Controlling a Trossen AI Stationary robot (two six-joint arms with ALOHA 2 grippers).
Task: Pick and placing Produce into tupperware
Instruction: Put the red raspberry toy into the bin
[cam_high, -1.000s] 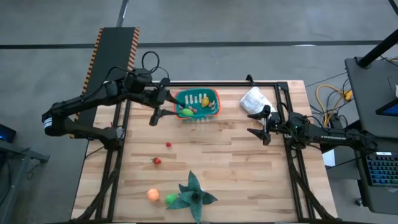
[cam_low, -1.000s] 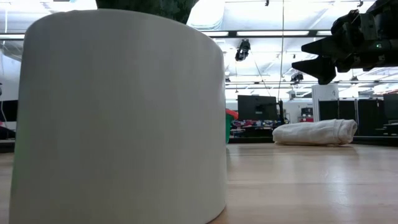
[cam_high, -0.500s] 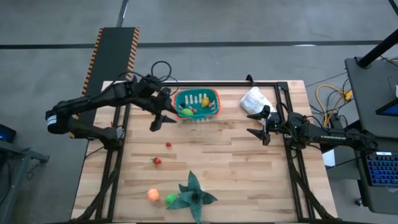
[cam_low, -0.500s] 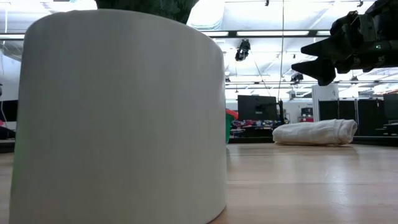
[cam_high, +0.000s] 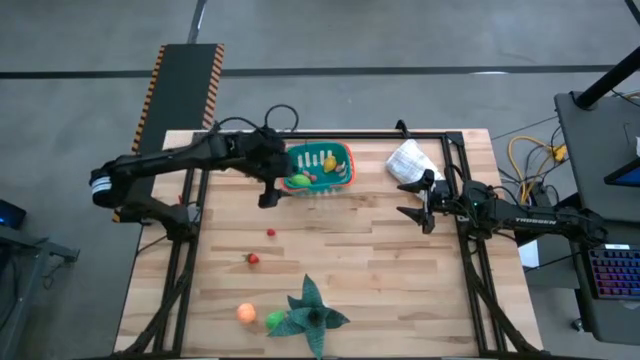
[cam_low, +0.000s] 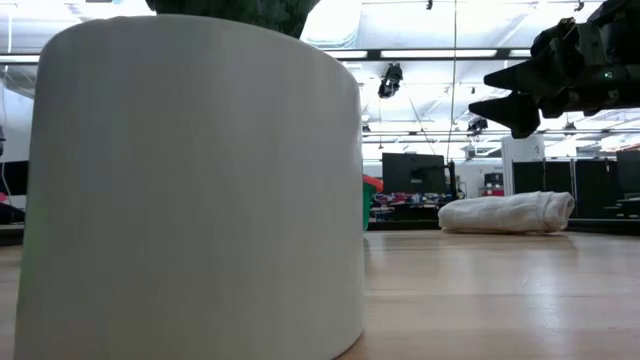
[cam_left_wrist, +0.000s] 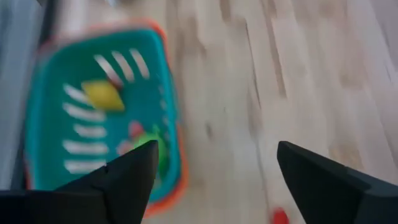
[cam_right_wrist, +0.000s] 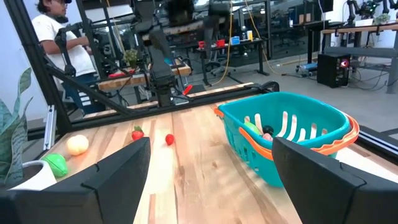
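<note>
The tupperware (cam_high: 318, 165), a teal tub with an orange rim, stands at the table's far middle. It holds green (cam_high: 298, 181), yellow (cam_high: 330, 163) and small red produce. My left gripper (cam_high: 268, 190) hangs open just off the tub's left near corner, slanting down, with nothing between its fingers (cam_left_wrist: 214, 180). Two small red pieces (cam_high: 271, 233) (cam_high: 253, 259), an orange one (cam_high: 245, 313) and a green one (cam_high: 274, 320) lie on the wood. My right gripper (cam_high: 412, 198) waits open and level at the right, facing the tub (cam_right_wrist: 286, 134).
A dark green leafy plant (cam_high: 312, 312) in a white pot (cam_low: 190, 180) stands near the front edge and blocks most of the low view. A folded white cloth (cam_high: 408, 160) lies at the far right. A person (cam_right_wrist: 56, 31) stands beyond the table.
My left gripper has gone down and a little toward the table's right, along the tub's left side to its near corner, and has tipped further downward. The produce and the tub have stayed in place.
</note>
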